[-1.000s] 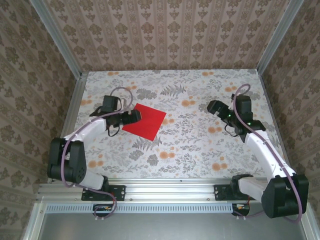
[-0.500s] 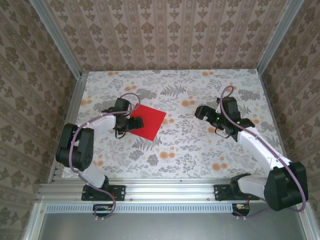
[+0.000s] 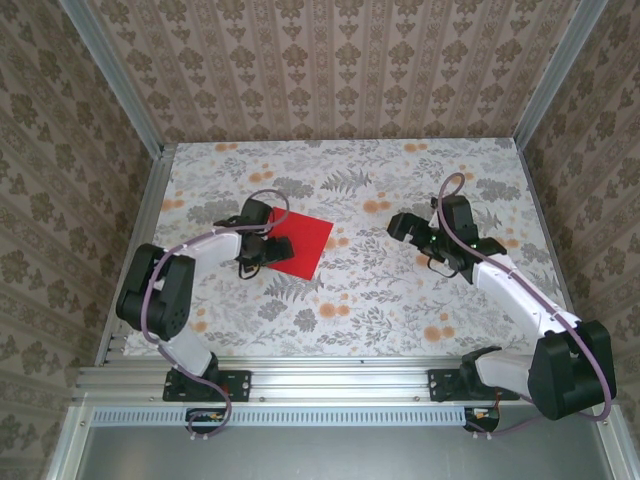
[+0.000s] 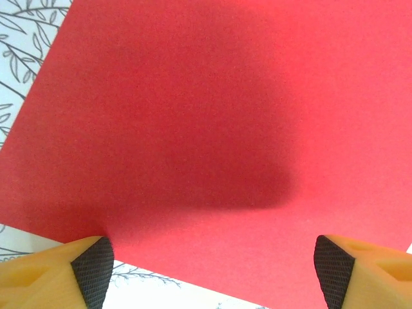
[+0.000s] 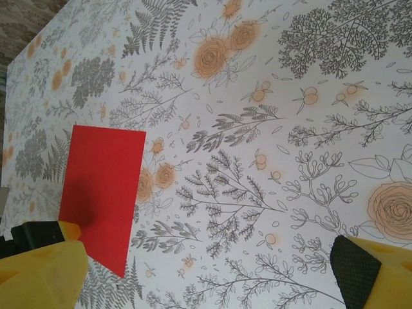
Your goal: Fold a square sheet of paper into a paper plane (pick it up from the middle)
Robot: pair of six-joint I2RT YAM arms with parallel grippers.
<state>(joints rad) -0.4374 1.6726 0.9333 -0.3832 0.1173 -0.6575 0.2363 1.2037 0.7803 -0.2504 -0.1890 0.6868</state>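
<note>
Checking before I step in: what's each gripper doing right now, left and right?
Left gripper: open over the square sheet of paper, gripping nothing.
Right gripper: open, empty, above the table.

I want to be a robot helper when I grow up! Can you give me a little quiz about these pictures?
1. True or false: the square sheet of paper is already folded into a plane.
2. Which gripper is at the paper's edge?
3. The paper's colour is: A blue, B red, C green.
Key: 1 false, it lies flat; 2 the left gripper; 3 B.
</note>
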